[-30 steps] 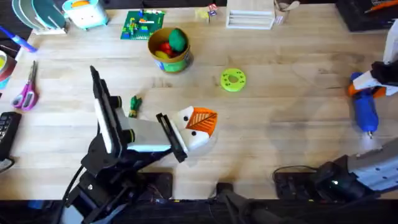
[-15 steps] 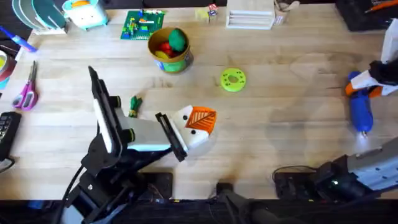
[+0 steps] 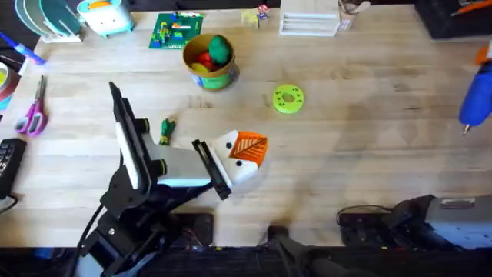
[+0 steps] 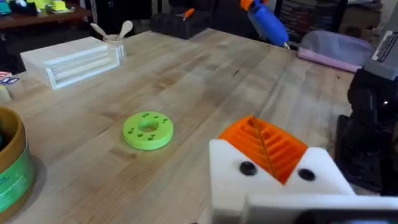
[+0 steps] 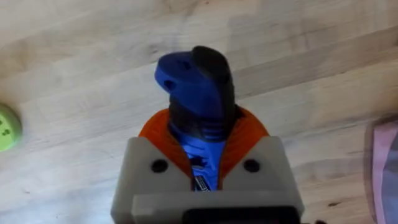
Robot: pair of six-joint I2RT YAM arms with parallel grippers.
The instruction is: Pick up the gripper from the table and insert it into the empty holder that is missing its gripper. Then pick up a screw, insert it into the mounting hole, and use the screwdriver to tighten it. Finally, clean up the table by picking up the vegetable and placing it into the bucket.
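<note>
A bright-blue handle with a black cap is seen on the screwdriver (image 5: 198, 93). The gripper (image 3: 250, 148) is orange and ribbed, set in the white holder (image 3: 234, 163). The bucket (image 3: 209, 65) is yellow with a green band, the vegetable (image 3: 167, 129) dark green, the worktop (image 3: 346, 154) pale wood-grained.

right pincer (image 5: 205, 155) clamped, left arm low

No legible text, brand, number or sign is found in any view. Faint printing is noted on the green band of the bucket (image 4: 11, 180), at the far centre-left of the table, but it cannot be read. A small black-and-white label is made out on the screwdriver (image 5: 198, 93).
</note>
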